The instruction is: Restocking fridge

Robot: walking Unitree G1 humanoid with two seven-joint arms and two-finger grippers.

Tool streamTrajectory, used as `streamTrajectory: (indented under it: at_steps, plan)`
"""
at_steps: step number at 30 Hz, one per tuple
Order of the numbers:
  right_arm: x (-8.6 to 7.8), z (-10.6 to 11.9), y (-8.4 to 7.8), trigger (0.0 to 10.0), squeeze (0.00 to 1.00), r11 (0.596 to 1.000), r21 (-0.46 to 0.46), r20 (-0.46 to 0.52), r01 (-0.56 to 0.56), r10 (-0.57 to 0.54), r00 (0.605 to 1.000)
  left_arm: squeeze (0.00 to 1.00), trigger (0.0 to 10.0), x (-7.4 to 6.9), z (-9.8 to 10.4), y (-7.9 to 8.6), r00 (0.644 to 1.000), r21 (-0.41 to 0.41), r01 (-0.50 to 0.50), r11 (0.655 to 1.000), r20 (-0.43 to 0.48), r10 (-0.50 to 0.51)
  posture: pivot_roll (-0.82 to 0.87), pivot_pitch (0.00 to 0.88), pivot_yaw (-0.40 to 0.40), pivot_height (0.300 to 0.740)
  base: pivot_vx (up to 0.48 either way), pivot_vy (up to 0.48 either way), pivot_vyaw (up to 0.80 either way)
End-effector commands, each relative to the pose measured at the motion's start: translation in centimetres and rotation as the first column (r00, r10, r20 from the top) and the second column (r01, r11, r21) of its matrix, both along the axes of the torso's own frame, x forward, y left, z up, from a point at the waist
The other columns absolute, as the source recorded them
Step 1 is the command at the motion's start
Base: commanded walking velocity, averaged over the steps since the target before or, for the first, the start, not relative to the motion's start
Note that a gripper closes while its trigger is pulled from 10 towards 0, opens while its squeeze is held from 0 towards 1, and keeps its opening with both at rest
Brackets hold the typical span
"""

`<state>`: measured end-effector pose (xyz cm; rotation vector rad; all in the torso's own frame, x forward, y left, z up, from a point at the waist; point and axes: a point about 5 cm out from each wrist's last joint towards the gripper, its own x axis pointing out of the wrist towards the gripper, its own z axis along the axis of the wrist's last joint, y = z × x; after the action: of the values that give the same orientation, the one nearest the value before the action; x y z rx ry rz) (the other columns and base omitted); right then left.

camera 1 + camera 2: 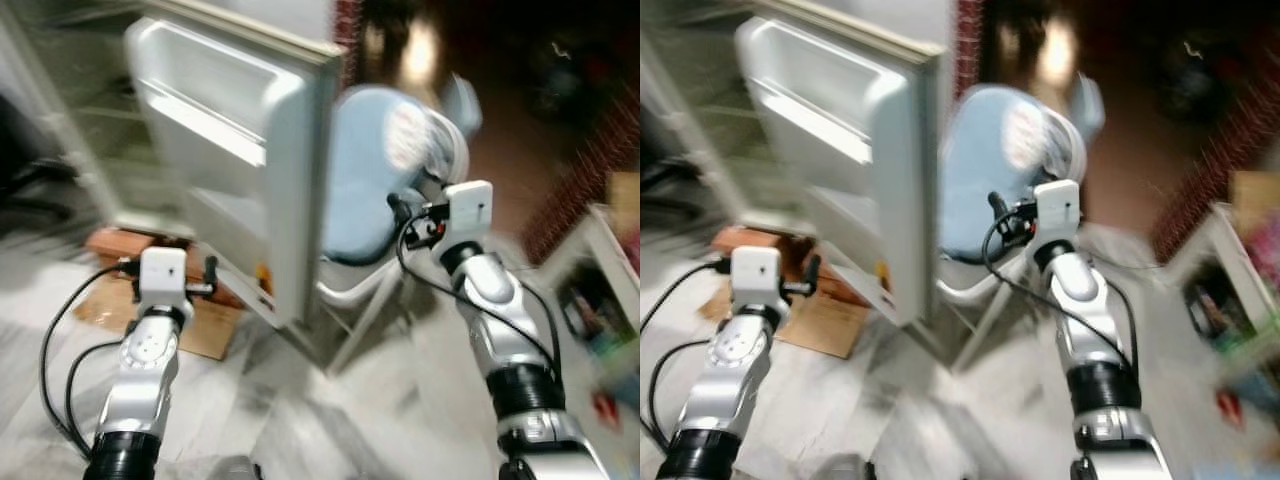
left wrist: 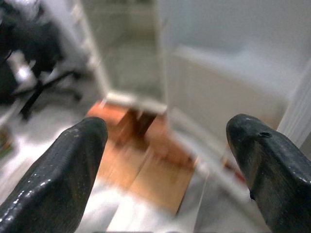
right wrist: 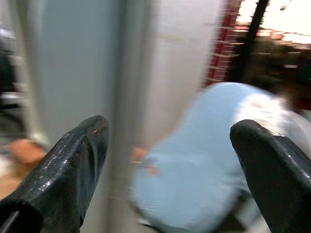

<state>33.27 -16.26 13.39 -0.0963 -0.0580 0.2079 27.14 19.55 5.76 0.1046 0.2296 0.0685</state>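
- Left hand (image 2: 165,165): fingers (image 2: 58,179) spread wide, nothing between them, touching nothing. Held low before the open fridge (image 1: 90,110), over the cardboard (image 1: 205,325) on the floor.
- Right hand (image 3: 167,165): fingers (image 3: 68,170) wide apart, empty. Raised near the outer edge of the fridge door (image 1: 235,150), pointed at the pale blue chair (image 1: 375,180) just beside that door.
- Fridge door stands open, inner shelves facing the left arm; its free edge sits between the two arms.
- Fridge base rests on a brown block (image 1: 125,245) above the cardboard.
- Open marble floor (image 1: 330,420) in front of both arms; a white rack (image 1: 600,290) with blurred items sits far right.
- Head views are motion-blurred.
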Motion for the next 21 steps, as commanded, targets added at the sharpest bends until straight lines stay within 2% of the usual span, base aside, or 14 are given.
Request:
streamTrajectory:
  at_steps: [1, 4, 14, 21]
  plan:
    - [0.1, 0.4, -0.1, 10.0, 0.00, 1.000, 0.006, 0.019, 0.019, -0.019, 1.000, 0.00, 10.0, 0.7, 0.8, -0.4, 0.999, 0.001, 0.022, 1.000, 0.027, -0.022, 0.06, 0.000, -0.061, 0.740, 0.000, 0.000, 0.76]
    - [0.0, 0.4, 0.1, 10.0, 0.00, 1.000, 0.010, 0.024, 0.022, -0.022, 0.999, 0.00, 10.0, 0.7, 0.7, -0.6, 0.999, 0.002, 0.028, 1.000, 0.023, -0.028, 0.05, 0.000, -0.056, 0.740, 0.000, 0.000, 0.69]
    - [-1.1, -0.6, -0.8, 10.0, 0.00, 0.997, 0.029, 0.008, 0.078, -0.078, 0.997, 0.00, 10.0, 0.7, 0.7, -0.6, 0.998, 0.000, 0.060, 0.998, 0.021, -0.060, 0.04, 0.000, -0.040, 0.740, 0.000, 0.000, 0.00]
    - [-1.0, -0.4, -0.7, 10.0, 0.00, 0.997, 0.026, 0.020, 0.079, -0.079, 0.997, 0.00, 10.0, 0.7, 1.0, -0.7, 0.995, -0.001, 0.085, 0.996, 0.045, -0.085, 0.05, 0.000, -0.041, 0.740, 0.037, 0.000, 0.00]
